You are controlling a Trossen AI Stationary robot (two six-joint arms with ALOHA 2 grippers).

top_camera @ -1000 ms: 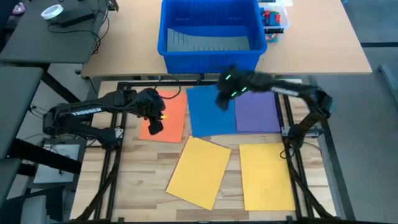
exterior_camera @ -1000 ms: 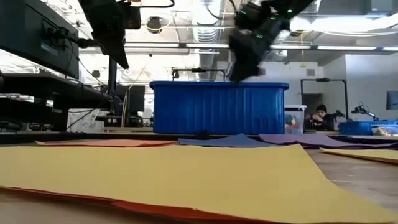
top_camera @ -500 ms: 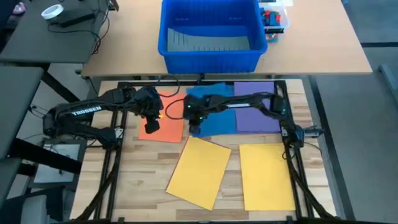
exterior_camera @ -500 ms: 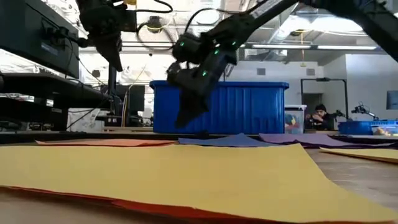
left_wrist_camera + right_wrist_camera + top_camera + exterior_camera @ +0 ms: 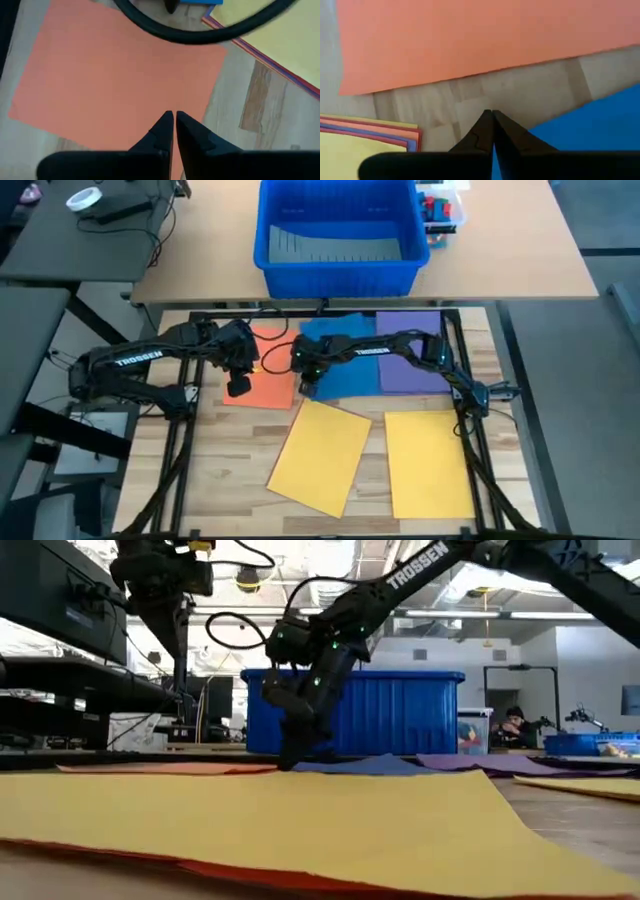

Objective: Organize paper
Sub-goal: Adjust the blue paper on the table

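Five lots of thin, flat coloured paper lie on the pale wooden table [image 5: 240, 470]. Along the far part of the surface, an orange rectangular sheet [image 5: 270, 375] lies left of centre, a blue rectangular sheet [image 5: 345, 370] lies at the middle, and a purple rectangular sheet [image 5: 412, 360] lies to its right, its left side touching or overlapping the blue sheet. Toward the near edge, a tilted stack topped by a yellow sheet [image 5: 320, 455] lies near the middle; the right wrist view shows orange, red and blue-purple edges beneath it. A second yellow rectangular sheet [image 5: 428, 462] lies straight, toward the near right corner.

The right gripper [image 5: 305, 380] reaches across the blue sheet to its near left corner. Its fingers are pressed together, with their tips down at the bare wood strip between the orange and blue sheets, right at the blue sheet's edge. They hold nothing.

The left gripper [image 5: 238, 387] hangs above the near part of the orange sheet, clear of the surface in the low view. Its fingers are closed on nothing.

Beyond the far edge, a large blue plastic bin [image 5: 338, 235] stands on a separate light wooden desk [image 5: 520, 250].
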